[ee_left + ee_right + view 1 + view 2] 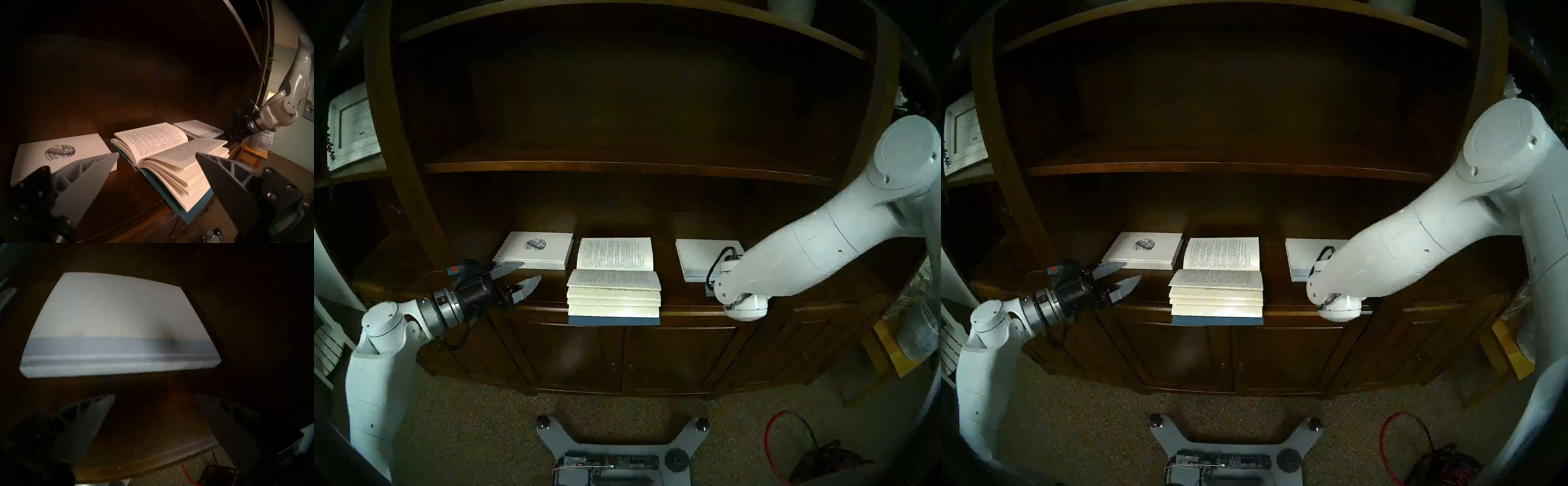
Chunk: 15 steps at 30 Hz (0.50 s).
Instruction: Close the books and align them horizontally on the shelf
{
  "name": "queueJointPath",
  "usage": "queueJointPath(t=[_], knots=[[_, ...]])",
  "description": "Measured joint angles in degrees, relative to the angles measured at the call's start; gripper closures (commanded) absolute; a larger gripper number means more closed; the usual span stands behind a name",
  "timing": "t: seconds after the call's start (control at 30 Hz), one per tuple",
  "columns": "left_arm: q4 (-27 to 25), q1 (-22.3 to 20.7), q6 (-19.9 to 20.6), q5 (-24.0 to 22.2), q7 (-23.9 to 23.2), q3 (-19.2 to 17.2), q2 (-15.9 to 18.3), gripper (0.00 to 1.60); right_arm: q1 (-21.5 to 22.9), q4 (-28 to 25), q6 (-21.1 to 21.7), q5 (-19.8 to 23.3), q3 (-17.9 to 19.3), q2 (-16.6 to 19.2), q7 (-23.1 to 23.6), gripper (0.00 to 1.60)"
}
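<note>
My left gripper (521,277) spread, empty, just left of the open blue book (614,288). Right gripper (155,414) spread, empty, near the closed white book (119,324), right of the blue one.

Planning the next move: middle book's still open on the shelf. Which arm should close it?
Left, probably. The left gripper is open beside the open book, pointing at it. The right gripper is over the closed white book farther right.

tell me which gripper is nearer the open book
Left. The left gripper hangs open just off the open book's left side; the right gripper is open over the shelf by the white book.
</note>
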Motion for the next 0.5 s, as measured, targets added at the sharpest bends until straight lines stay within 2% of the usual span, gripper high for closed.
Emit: queueJointPath(t=[0.27,0.5], knots=[[0.0,0.0,0.0,0.0,0.0,0.0,0.0,0.0,3.9,-8.5,-0.8,-0.6,-1.7,2.6,1.3,0.0],[0.1,0.0,0.0,0.1,0.0,0.0,0.0,0.0,5.5,-14.8,-0.9,-1.6,-2.2,3.4,3.2,0.0]])
